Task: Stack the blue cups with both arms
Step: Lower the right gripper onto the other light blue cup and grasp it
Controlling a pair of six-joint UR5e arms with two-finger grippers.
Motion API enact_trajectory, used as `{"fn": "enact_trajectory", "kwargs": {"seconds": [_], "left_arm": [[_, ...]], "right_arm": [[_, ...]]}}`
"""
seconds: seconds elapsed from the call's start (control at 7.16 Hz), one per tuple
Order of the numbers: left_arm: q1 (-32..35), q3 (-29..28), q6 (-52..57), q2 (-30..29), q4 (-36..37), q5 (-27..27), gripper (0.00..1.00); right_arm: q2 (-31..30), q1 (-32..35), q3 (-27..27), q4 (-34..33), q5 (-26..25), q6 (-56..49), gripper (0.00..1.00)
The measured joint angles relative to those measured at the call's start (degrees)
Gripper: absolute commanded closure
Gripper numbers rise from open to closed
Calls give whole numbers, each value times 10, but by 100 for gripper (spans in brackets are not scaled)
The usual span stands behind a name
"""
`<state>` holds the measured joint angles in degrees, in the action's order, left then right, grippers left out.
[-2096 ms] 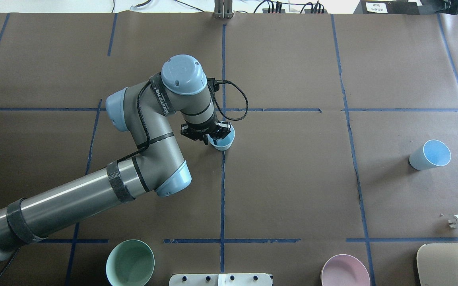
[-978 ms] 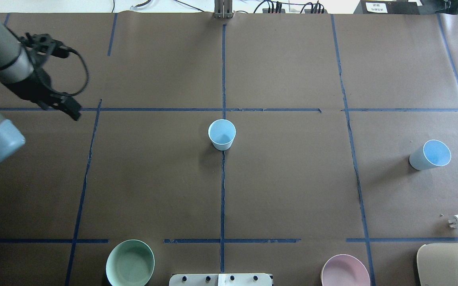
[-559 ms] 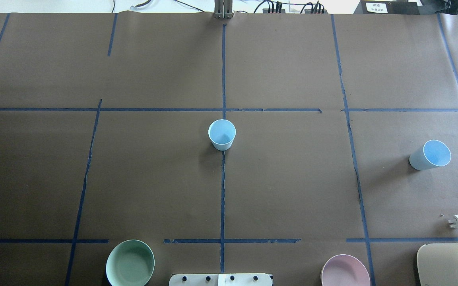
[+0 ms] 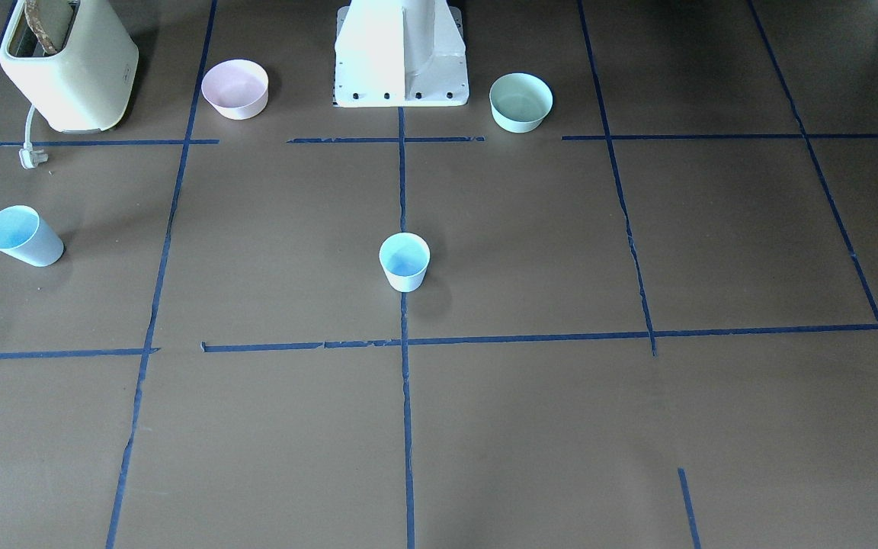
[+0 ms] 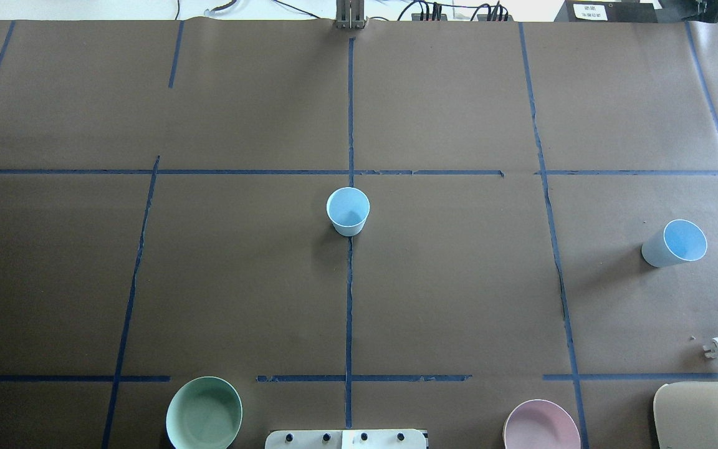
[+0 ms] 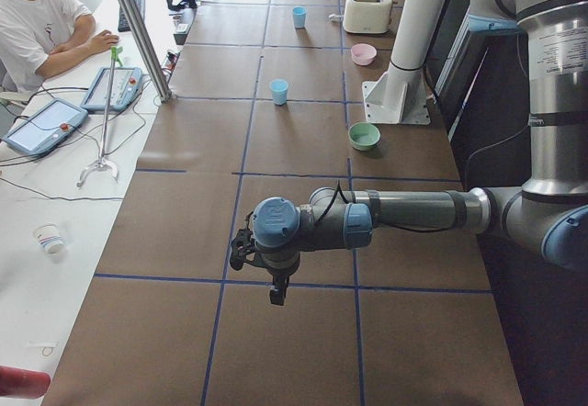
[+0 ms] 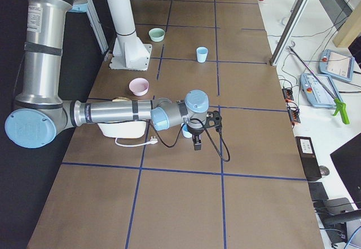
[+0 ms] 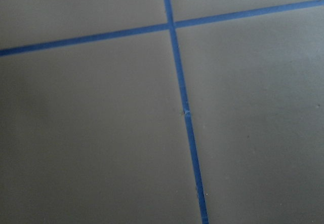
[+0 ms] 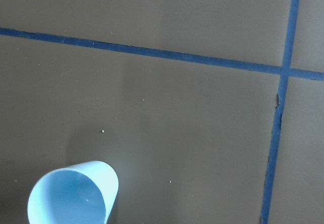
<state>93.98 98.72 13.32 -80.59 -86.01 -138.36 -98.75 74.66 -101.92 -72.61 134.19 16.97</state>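
Note:
One blue cup (image 5: 348,211) stands upright on the centre tape line, with nothing around it; it also shows in the front view (image 4: 405,261). The second blue cup (image 5: 675,243) stands at the table's right side, and shows in the front view (image 4: 22,235) and at the bottom left of the right wrist view (image 9: 73,193). The left gripper (image 6: 276,292) shows only in the exterior left view, above bare table far from both cups. The right gripper (image 7: 196,143) shows in both exterior views, close to the second cup. I cannot tell whether either is open or shut.
A mint-green bowl (image 5: 204,413) and a pink bowl (image 5: 541,426) sit on either side of the white pedestal (image 4: 401,53). A cream toaster (image 4: 69,65) with its loose plug (image 5: 717,349) stands near the second cup. An operator (image 6: 37,20) sits beyond the table's far edge.
The left gripper was around the centre cup, let it go and swung away to the left, out of the overhead view. Both cups have stayed put.

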Motion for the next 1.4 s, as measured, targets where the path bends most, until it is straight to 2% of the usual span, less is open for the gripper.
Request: {"fn": "enact_trajectory", "kwargs": {"seconds": [0.28,0.42,0.84,0.98,1.12,1.26,1.4], "left_arm": [[1,1,-4,2,-1,-1,0],[1,1,-5,2,-1,-1,0],[1,1,-6,2,-1,-1,0],[1,1,-6,2,-1,-1,0],[1,1,-6,2,-1,-1,0],[1,1,-5,2,-1,-1,0],[1,1,-5,2,-1,-1,0]], "right_arm": [[-6,-66,0,98,-32,130,0],[-8,-92,0,123,-48,165,0],[-26,-124,12,139,-67,183,1],[-25,-133,23,139,-68,184,5],[-23,-143,34,140,-70,184,53],[-22,-150,39,140,-72,186,91],[-21,-154,41,140,-73,187,91]]}}
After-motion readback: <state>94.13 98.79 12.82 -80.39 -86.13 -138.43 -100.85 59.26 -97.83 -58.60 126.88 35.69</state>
